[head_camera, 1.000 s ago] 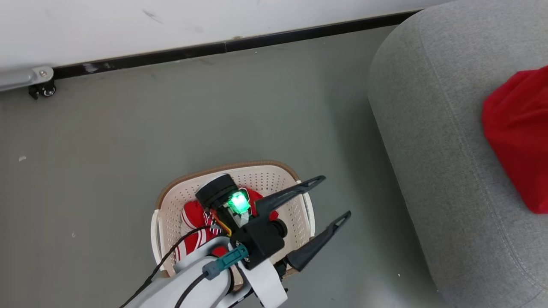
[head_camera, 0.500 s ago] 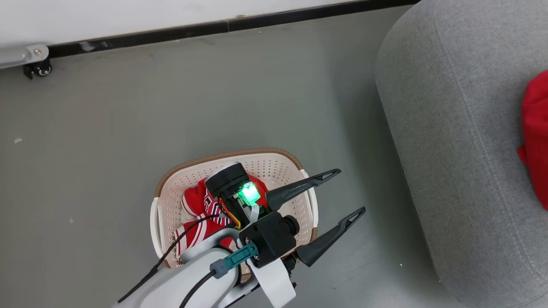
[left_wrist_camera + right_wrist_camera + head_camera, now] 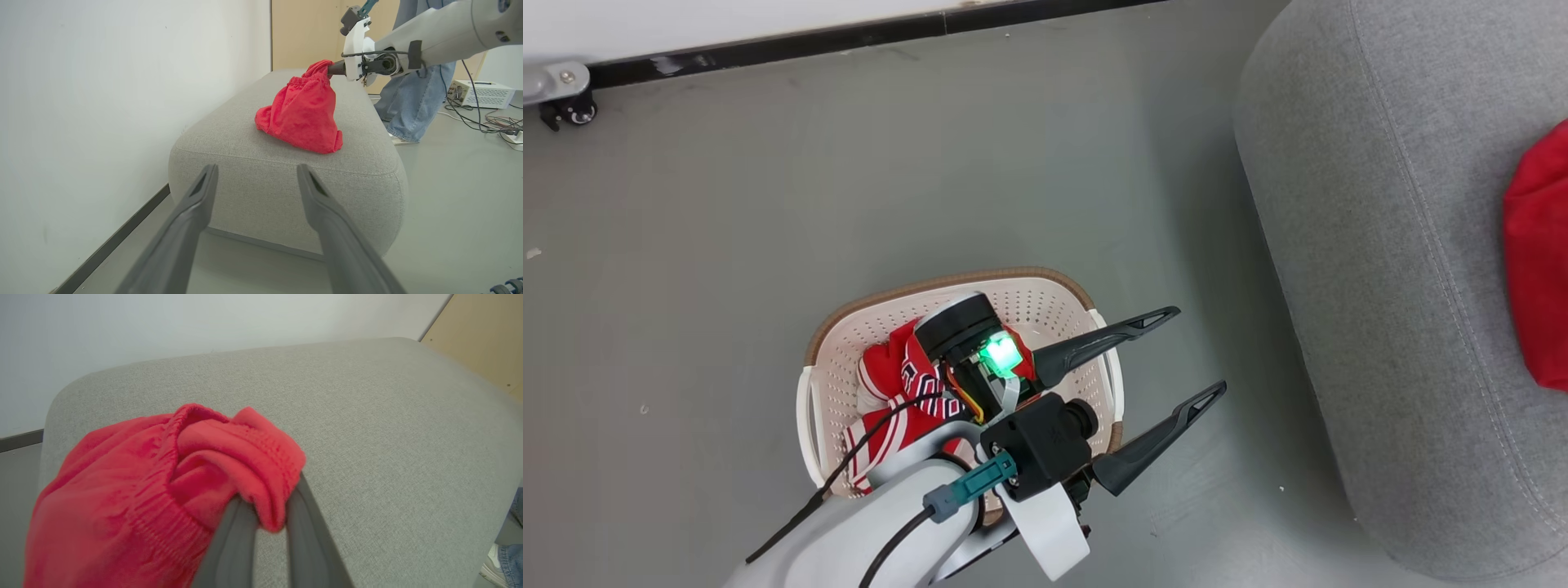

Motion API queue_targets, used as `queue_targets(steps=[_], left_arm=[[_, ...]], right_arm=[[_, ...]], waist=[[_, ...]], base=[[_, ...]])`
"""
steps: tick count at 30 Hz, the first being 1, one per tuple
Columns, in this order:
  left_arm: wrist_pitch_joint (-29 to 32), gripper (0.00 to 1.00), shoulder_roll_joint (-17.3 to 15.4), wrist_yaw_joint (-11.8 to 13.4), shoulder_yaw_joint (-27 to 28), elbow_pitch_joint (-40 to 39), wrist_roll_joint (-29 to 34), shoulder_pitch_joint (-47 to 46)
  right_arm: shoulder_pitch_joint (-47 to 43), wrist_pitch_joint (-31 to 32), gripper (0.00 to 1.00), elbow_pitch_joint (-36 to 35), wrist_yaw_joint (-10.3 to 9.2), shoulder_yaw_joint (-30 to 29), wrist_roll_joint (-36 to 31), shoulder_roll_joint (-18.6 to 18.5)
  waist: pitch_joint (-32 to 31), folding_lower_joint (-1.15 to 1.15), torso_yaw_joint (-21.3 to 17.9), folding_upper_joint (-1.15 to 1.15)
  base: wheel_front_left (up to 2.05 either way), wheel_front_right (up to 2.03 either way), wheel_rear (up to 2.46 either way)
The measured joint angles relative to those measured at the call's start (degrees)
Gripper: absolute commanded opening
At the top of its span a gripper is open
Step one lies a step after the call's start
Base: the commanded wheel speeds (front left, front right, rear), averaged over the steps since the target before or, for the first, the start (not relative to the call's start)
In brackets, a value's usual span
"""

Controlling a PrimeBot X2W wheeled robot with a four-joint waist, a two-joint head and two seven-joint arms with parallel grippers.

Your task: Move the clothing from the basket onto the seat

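The basket [image 3: 827,339] stands on the grey floor with the striped red jersey [image 3: 886,392] bunched inside, partly hidden by my left arm. My left gripper [image 3: 1199,349] is open and empty above the basket's right rim, its fingers pointing toward the seat [image 3: 1380,286]. In the left wrist view the left gripper [image 3: 257,168] faces the end of the seat [image 3: 286,175]. The plain red garment [image 3: 304,114] rests on the seat, its top lifted by my right gripper [image 3: 329,68]. In the right wrist view the right gripper [image 3: 267,510] is shut on the waistband of the plain red garment [image 3: 135,486].
A white wall with a black baseboard [image 3: 849,37] runs behind the basket, with a caster wheel [image 3: 568,114] at the far left. A person in jeans [image 3: 412,98] stands beyond the seat, near a white box [image 3: 480,93] and floor cables [image 3: 496,122].
The head camera has shifted, so basket and baseboard sit higher in view and less of the red garment shows at the right edge. My left gripper stays open over the basket's right side.
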State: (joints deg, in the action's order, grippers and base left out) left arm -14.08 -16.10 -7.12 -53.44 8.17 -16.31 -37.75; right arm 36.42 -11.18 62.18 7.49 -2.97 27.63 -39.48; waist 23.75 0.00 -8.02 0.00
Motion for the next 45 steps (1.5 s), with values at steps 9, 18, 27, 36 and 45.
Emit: queue_targets(steps=[9, 18, 27, 36, 45], left_arm=[[0.0, 1.00, -0.2, 0.0, 0.2, 0.1, 0.0, -0.2], [-0.1, 1.00, -0.3, 0.0, 0.4, 1.1, 0.0, -0.2], [-0.4, 1.00, -0.3, 0.0, 0.5, 1.9, -0.1, -0.2], [-0.5, 1.00, 0.0, 0.0, 0.5, 3.1, -0.5, -0.2], [-0.6, 1.00, 0.4, 0.1, 2.5, 4.0, -1.4, 1.0]], right_arm=[[0.0, -1.4, 1.00, 2.2, 0.00, -1.6, -0.1, 1.1], [-0.2, -2.0, 1.00, 2.6, 0.00, -0.9, -0.4, 1.9], [-4.2, -2.5, 1.00, 2.9, 0.00, -1.9, -0.3, 1.0], [-5.0, -2.5, 1.00, 0.7, 0.01, -1.7, -0.2, -0.6], [-4.5, -2.8, 1.00, -6.7, 0.01, 2.9, -0.7, -3.7]], waist=[[0.7, 0.00, -0.9, 0.00], [0.7, 0.00, -2.4, 0.00], [-0.3, 0.00, -4.6, 0.00], [-2.3, 0.00, -6.5, 0.00], [-5.0, 0.00, -7.8, 0.00]], base=[[0.00, 0.00, 0.00], [0.00, 0.00, 0.00], [0.00, 0.00, 0.00], [0.00, 0.00, 0.00], [0.00, 0.00, 0.00]])
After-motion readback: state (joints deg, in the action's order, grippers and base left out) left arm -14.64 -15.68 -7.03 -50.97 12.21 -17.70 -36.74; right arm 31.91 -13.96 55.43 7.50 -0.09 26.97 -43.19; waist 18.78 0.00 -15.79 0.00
